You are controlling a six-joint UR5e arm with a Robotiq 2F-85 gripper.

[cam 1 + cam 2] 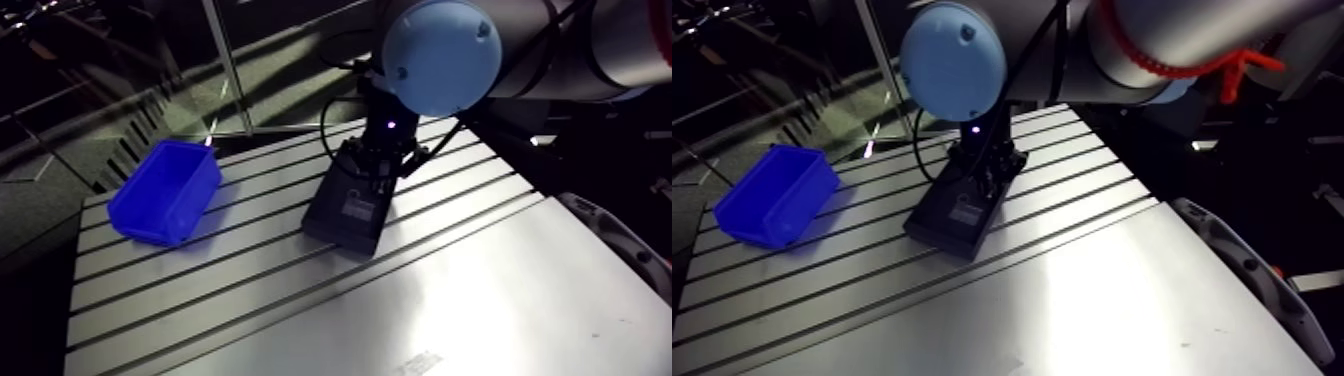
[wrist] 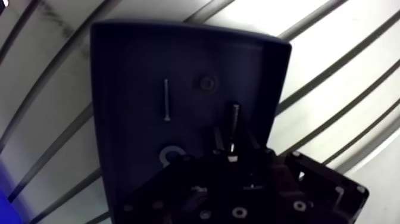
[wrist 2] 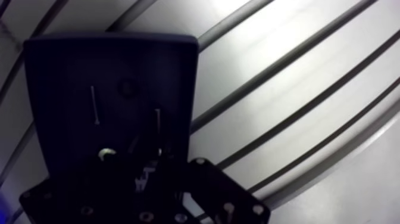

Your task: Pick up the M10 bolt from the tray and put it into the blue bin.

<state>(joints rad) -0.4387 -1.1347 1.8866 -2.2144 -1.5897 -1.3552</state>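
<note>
A dark tray (image 2: 119, 71) is seen near the middle of the slotted table (image 1: 470, 290), with the gripper (image 2: 236, 142) lowered over it. The fingers are spread, and the bolt (image 2: 235, 119) lies on the tray floor between them. A blue bin (image 1: 165, 190) is set near a table corner, well apart from the tray.

One end of tray (image 2: 131, 71) hidden — under the hand (image 2: 234, 142).
</note>
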